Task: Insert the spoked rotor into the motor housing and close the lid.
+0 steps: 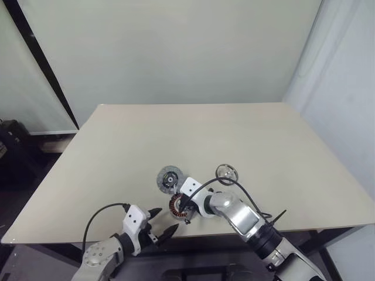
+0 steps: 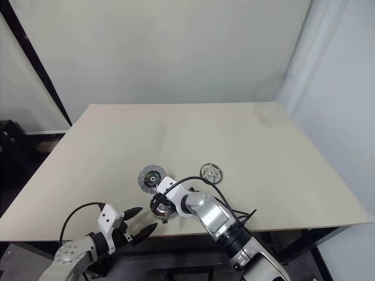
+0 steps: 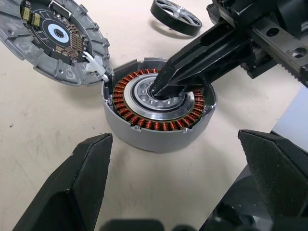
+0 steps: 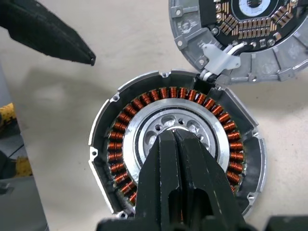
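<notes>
The motor housing [image 3: 144, 135], a squat puck with copper windings round a silver hub, sits near the table's front edge. My right gripper [image 4: 173, 135] is shut, with its tips resting in the centre hub and nothing between them. The lid [image 3: 53, 38], a grey disc with a dark ribbed ring, lies flat just behind the housing on the left, joined to it by short white wires. Behind the housing on the right lies the spoked rotor [image 1: 227, 172], alone on the table. My left gripper [image 1: 161, 224] is open just in front of and left of the housing, touching nothing.
The tan table [image 1: 193, 134] stretches far back and to both sides. Its front edge runs just below the housing. A black cable [image 1: 234, 182] loops over my right arm. A dark pole [image 1: 41, 58] leans against the wall at the left.
</notes>
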### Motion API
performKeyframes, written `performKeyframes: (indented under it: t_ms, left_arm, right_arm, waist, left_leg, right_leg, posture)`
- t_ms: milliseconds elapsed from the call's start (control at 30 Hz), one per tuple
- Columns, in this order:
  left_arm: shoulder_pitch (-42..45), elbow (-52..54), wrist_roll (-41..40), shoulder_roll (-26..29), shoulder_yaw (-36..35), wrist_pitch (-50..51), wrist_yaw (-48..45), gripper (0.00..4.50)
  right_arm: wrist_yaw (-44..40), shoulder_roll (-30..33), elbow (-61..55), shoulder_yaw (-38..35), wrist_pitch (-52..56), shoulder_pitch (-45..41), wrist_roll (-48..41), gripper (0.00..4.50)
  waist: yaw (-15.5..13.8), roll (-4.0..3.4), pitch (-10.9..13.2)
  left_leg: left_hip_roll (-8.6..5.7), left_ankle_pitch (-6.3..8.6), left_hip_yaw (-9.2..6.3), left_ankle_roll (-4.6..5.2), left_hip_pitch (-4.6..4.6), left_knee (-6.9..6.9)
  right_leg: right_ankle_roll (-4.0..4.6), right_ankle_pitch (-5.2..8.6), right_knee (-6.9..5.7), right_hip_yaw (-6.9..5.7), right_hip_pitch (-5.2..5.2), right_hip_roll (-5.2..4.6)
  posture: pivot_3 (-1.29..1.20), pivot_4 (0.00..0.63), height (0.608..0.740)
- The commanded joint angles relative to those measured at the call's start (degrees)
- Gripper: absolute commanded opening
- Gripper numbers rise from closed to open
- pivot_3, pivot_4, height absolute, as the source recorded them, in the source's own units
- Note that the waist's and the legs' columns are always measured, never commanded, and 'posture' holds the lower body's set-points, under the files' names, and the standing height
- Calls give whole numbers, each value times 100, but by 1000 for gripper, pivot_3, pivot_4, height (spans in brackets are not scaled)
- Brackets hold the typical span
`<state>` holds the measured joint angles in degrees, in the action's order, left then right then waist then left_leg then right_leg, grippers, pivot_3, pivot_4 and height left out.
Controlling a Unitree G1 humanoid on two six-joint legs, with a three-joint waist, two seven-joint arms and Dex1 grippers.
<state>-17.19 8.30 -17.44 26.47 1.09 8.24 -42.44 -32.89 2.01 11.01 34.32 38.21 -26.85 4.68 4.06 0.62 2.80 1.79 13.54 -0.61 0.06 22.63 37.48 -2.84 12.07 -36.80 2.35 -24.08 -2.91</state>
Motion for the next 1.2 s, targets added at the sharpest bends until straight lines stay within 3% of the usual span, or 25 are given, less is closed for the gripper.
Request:
performKeyframes:
  t_ms: [33,833,1200]
  left_arm:
    - [45,205,6,-9,4,-66,-2,4500]
    - [101,203,11,18,1,-57,-24,4500]
    - [98,234,4,48,-4,-38,-22,4500]
  right_arm:
    - [109,-64,-70,-95,-196,-150,81,34]
    - [94,-177,-229,-350,-386,-134,-57,34]
    - [9,142,-23,-105,-191,-13,126,34]
  waist:
    - [0,0,0]
    - [1,0,0]
    - [0,0,0]
  left_leg:
    - [0,0,0,0,0,0]
    - [0,0,1,0,0,0]
    - [0,0,0,0,0,-2]
  right_leg:
    - [0,0,0,0,0,0]
    - [0,0,0,0,0,0]
    - [0,0,1,0,-1,0]
  posture:
    - [0,0,740]
    - [0,0,740]
    - [0,0,740]
